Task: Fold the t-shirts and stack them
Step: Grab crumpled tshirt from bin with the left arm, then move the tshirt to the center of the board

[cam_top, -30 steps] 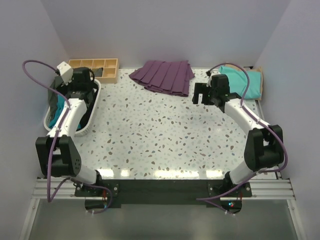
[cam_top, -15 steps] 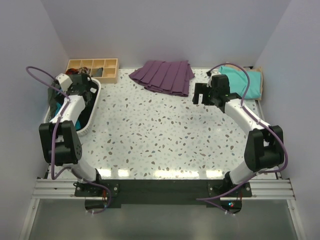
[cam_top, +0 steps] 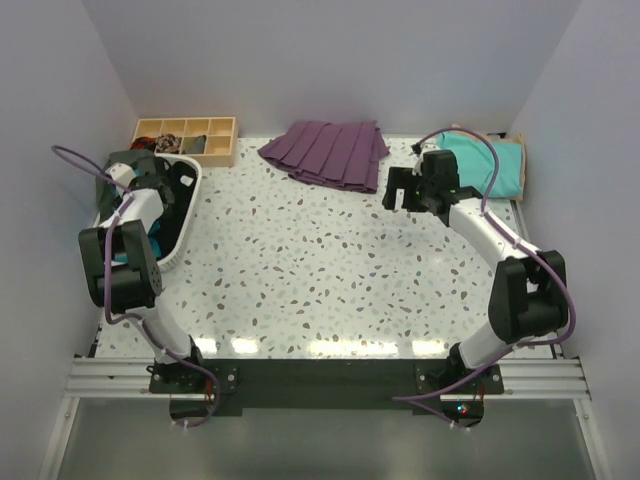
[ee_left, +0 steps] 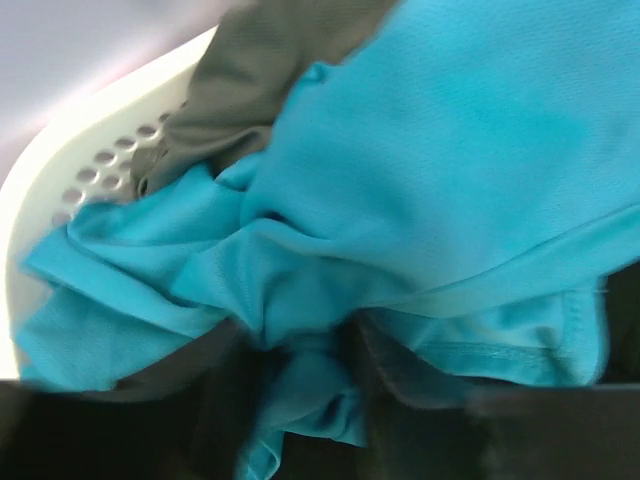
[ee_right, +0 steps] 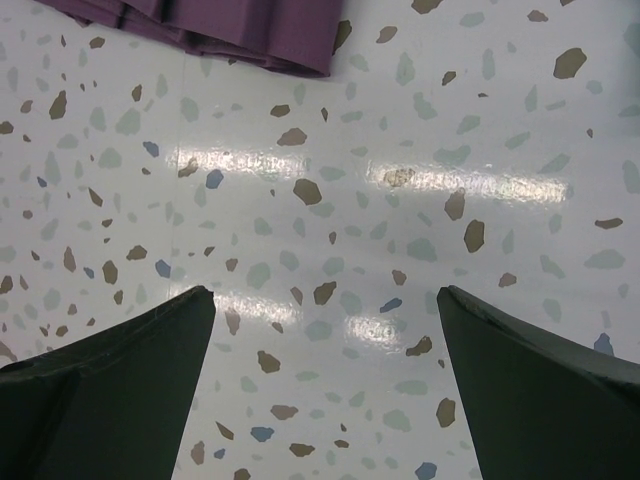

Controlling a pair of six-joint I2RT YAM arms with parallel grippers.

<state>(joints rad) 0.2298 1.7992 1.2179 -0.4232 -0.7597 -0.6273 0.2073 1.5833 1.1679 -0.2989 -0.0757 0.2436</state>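
Inside white basket (ee_left: 60,170), teal t-shirt (ee_left: 430,180) bunched

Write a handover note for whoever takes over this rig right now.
Left gripper: down in the white basket, fingers either side of a bunch of the teal-blue t-shirt; grip not confirmed.
Right gripper: open, empty, over the table near the purple pleated garment.
Mint-green t-shirt: lies flat at the far right corner, with tan cloth showing under its edge.
Done: no teal-blue shirt out of the basket yet.
Left: lift it out, fold it, stack it.
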